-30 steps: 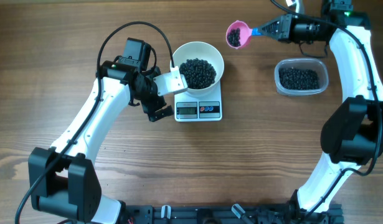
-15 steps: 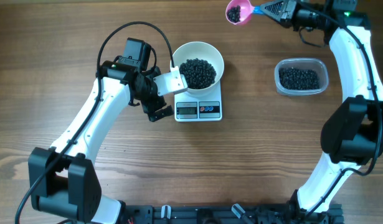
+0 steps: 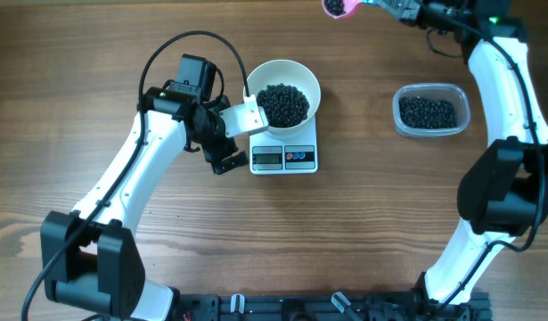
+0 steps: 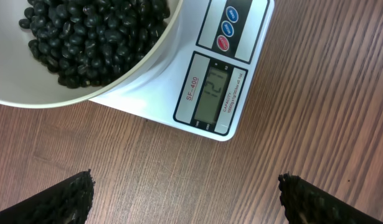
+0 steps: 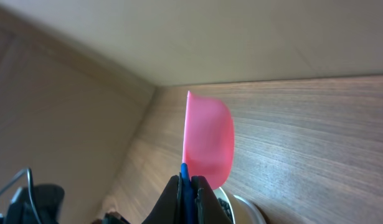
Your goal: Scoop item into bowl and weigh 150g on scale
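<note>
Sitting on scale (image 3: pixel 285 159), bowl (image 3: pixel 259 75) holds item (image 3: pixel 283 104) heap; clear tub (image 3: pixel 398 112) w/ more.

On the white scale (image 4: pixel 169 93), red lettering reading "SF-400" runs sideways just beside the grey display (image 4: pixel 211 94). The display shows dark digits that look like 125, slightly blurred. Fine print along the display's other edge and tiny marks on the round buttons (image 4: pixel 227 28) are too small to read.

My scoop (image 5: pixel 210 143): smooth pink plastic. My bowl (image 3: pixel 283 66): glossy white, ceramic-looking, holding shiny black beans (image 3: pixel 283 103); scale (image 4: pixel 154 93): smooth white plastic; tub (image 3: pixel 431 86): clear plastic. My table (image 3: pixel 363 214): matt, grained wood.
</note>
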Controlling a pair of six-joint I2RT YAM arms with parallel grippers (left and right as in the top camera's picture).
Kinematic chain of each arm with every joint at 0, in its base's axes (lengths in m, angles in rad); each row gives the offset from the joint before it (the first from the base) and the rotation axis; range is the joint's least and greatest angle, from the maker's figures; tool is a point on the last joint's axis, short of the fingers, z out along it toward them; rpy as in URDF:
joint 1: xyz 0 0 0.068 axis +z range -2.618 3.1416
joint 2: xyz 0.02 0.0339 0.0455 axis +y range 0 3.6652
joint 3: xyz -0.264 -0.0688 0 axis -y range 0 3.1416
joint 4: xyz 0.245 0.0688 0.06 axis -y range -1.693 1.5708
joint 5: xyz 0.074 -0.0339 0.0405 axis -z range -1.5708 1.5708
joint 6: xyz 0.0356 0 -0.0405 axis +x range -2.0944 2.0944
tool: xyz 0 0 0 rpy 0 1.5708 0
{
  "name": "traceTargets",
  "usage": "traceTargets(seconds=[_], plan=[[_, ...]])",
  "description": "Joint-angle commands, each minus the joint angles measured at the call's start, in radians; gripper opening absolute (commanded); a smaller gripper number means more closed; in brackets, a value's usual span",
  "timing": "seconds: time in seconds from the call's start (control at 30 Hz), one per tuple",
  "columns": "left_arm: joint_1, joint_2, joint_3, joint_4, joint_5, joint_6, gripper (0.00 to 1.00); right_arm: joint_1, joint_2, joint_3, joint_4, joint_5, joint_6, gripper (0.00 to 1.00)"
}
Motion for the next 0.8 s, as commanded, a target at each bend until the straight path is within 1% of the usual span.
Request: traceTargets(seconds=[0.0,0.07,0.17,0.27,0.37,0.43,0.53,0.57,0.6,0.77], plan=[[0.0,0.004,0.005,-0.001,0.023,0.016,1.0,0.086,-0.002,-0.005,-0.038,-0.015,-0.2,0.04],[0.0,0.004,0.005,-0.001,0.023,0.016,1.0,0.123,-0.002,-0.005,-0.103,0.05,-0.307,0.04],[0.0,0.004,0.005,-0.001,0.023,0.016,1.0,0.179,-0.002,-0.005,-0.244,0.191,-0.488,0.04],[0.0,0.004,0.005,-0.001,0.023,0.016,1.0,0.214,-0.002,-0.005,-0.33,0.272,-0.573,0.04],[0.0,0.004,0.005,-0.001,0.023,0.016,1.0,0.224,-0.002,-0.005,-0.374,0.362,-0.578,0.04],[0.0,0.004,0.005,-0.001,0.023,0.016,1.0,0.22,-0.002,-0.005,-0.366,0.376,-0.574,0.04],[0.0,0.004,0.005,-0.001,0.023,0.016,1.0,0.212,-0.002,-0.005,-0.332,0.374,-0.485,0.04],[0.0,0.004,0.005,-0.001,0.023,0.016,1.0,0.209,-0.002,-0.005,-0.322,0.375,-0.415,0.04],[0.0,0.004,0.005,-0.001,0.023,0.016,1.0,0.209,-0.002,-0.005,-0.321,0.374,-0.394,0.04],[0.0,0.004,0.005,-0.001,0.023,0.016,1.0,0.209,-0.002,-0.005,-0.29,0.373,-0.381,0.04]])
